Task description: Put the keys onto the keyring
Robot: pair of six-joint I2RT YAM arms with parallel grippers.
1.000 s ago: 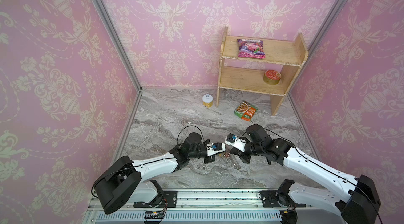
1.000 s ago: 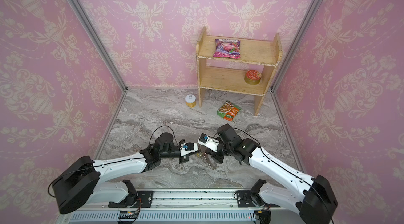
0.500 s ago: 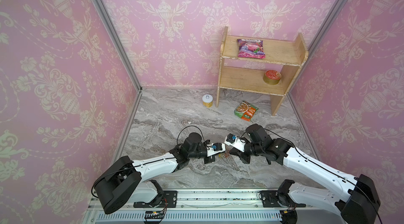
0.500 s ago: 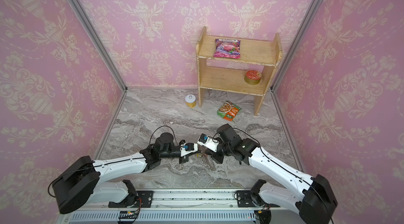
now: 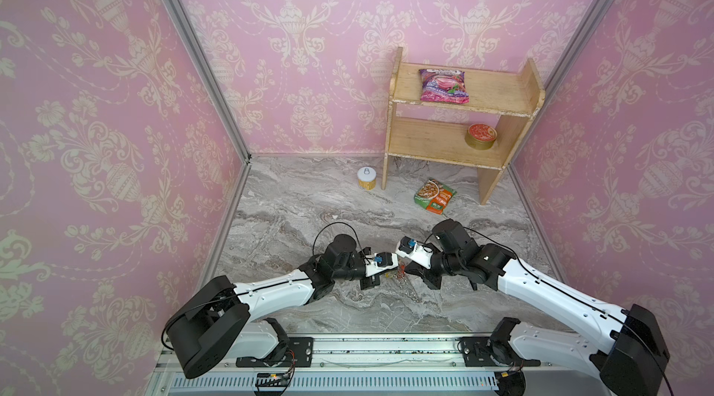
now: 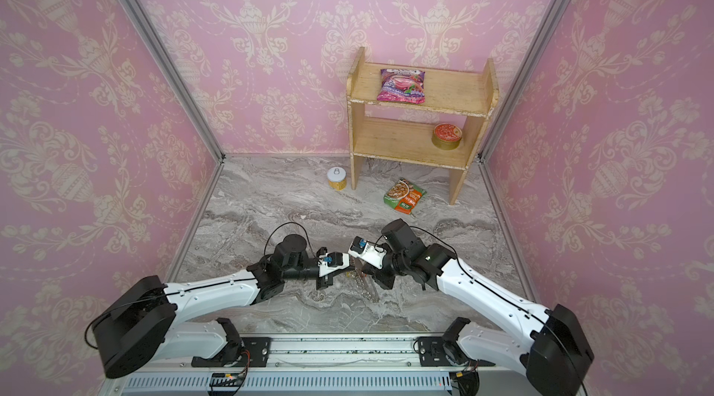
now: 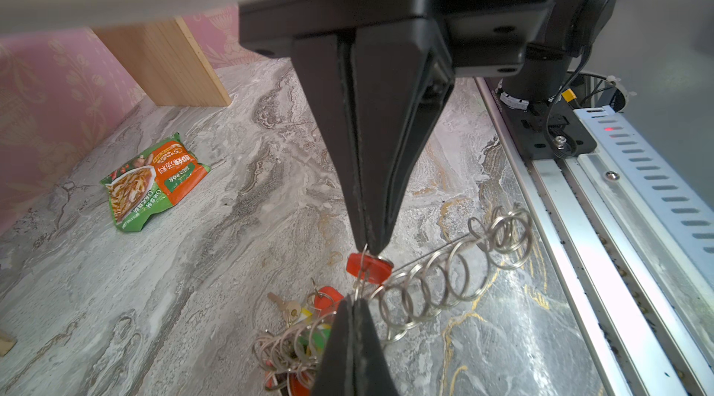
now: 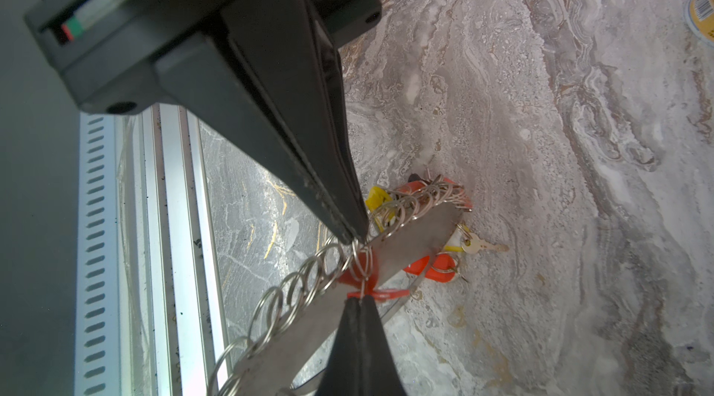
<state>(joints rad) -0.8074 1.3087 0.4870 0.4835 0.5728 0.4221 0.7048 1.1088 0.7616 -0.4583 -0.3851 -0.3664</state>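
Observation:
Both grippers meet tip to tip low over the marble floor near its front middle. My left gripper [image 5: 395, 272] [image 7: 357, 299] is shut on a small silver ring of the keyring [image 7: 444, 282]. My right gripper [image 5: 405, 269] [image 8: 361, 299] is shut on the thin ring of a red-tagged key [image 8: 357, 270], right against the left tips. The ring chain [image 8: 293, 289] and the grey band [image 8: 417, 235] hang from this joint. More keys [image 7: 301, 332] with orange, yellow and green tags lie bunched on the floor below. In both top views the bundle [image 6: 367, 286] is largely hidden.
A wooden shelf [image 5: 463, 131] stands at the back right with a pink packet [image 5: 444, 85] and a round tin [image 5: 480, 136]. A small can [image 5: 367, 178] and a green-orange packet [image 5: 434, 196] lie on the floor. The metal rail [image 5: 347, 351] borders the front.
Both grippers stay shut and tip to tip. The hanging chain and band under them have shifted slightly.

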